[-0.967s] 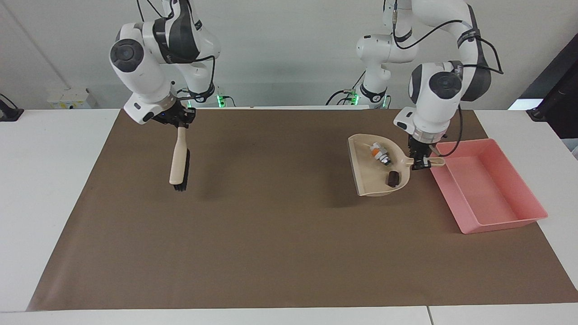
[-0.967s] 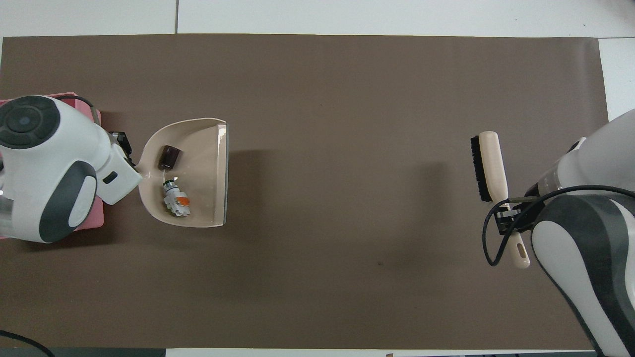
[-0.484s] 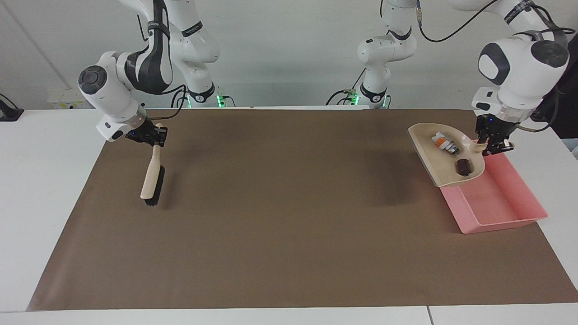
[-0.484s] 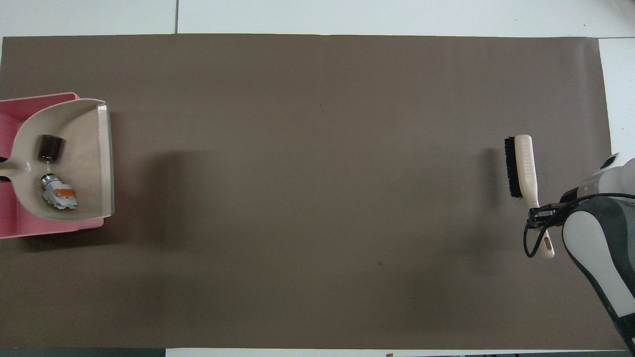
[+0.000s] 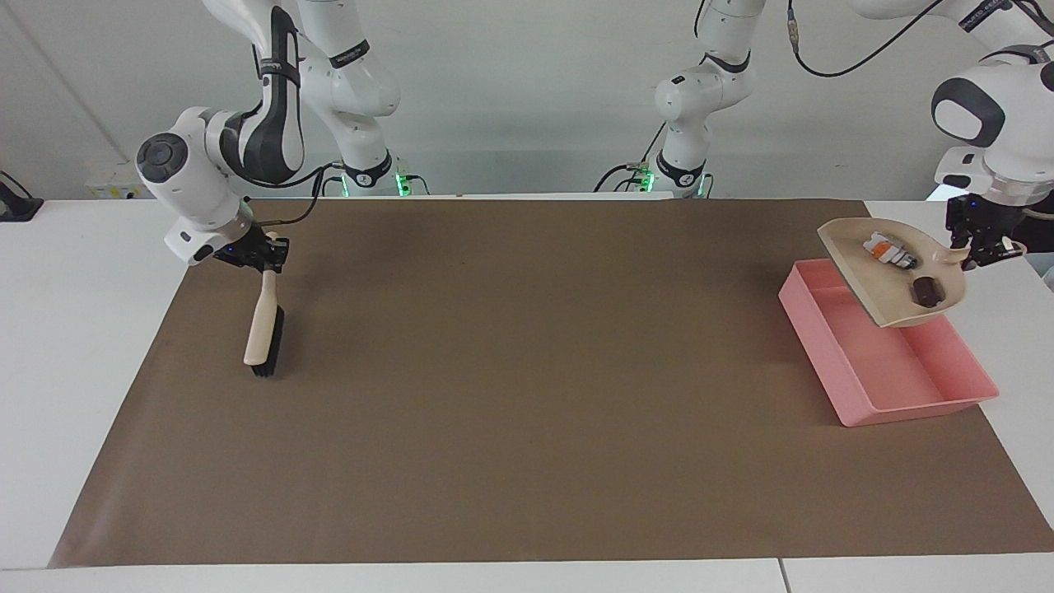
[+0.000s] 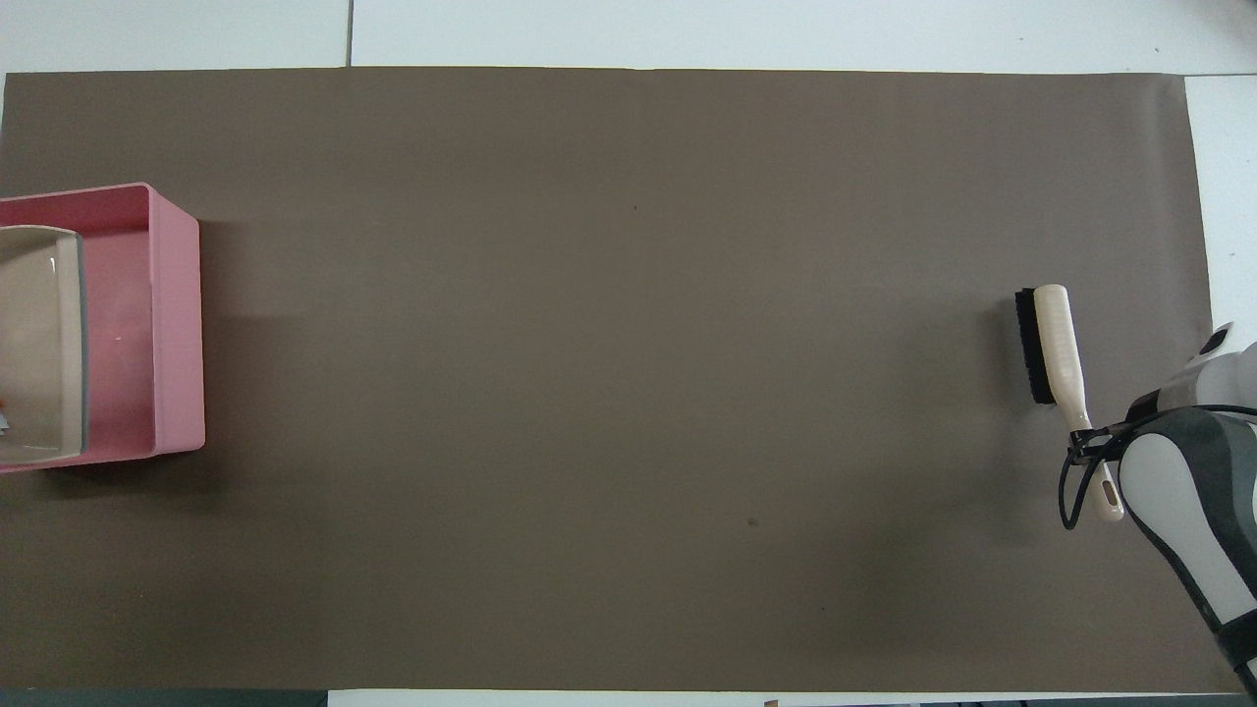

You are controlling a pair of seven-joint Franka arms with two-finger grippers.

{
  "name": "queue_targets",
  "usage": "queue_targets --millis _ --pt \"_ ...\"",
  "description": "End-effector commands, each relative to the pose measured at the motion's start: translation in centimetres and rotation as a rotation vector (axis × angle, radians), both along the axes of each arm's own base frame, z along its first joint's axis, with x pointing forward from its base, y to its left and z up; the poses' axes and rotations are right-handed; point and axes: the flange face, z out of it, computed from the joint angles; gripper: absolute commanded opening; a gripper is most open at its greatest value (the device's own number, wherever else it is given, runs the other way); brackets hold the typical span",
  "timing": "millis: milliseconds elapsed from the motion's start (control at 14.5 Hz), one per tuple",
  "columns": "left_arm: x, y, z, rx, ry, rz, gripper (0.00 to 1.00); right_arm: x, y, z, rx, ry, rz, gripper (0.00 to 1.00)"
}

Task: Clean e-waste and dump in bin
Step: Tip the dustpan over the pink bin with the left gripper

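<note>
My left gripper [image 5: 981,247] was clamped on the dustpan [image 5: 885,284] handle, pan raised over the pink bin [image 5: 873,375], e-waste [image 5: 889,249] pooled handle-side, open lip facing the right arm's end.

In the overhead view the picture's edge is cutting off the dustpan [image 6: 44,344] and part of the bin [image 6: 177,324], leaving the e-waste and the left hand out of sight. The right hand is in sight there. The facing view's edge is cropping the left arm.
</note>
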Motion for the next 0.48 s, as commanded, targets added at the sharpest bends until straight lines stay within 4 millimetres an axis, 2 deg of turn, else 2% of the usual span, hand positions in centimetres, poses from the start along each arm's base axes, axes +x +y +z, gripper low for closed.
queue_targets --millis 0,138,415 --pt "1.0 1.1 -0.1 0.142 0.015 -0.057 0.0 -0.2 -0.7 -0.3 -0.012 -0.009 0.016 0.01" --pt "1.0 1.2 -0.1 0.253 0.018 -0.02 0.0 -0.2 -0.8 -0.3 -0.015 -0.01 0.006 0.03" --pt "0.4 -1.5 -2.4 0.475 0.027 -0.022 0.0 -0.3 -0.7 -0.4 -0.02 -0.011 -0.02 0.07"
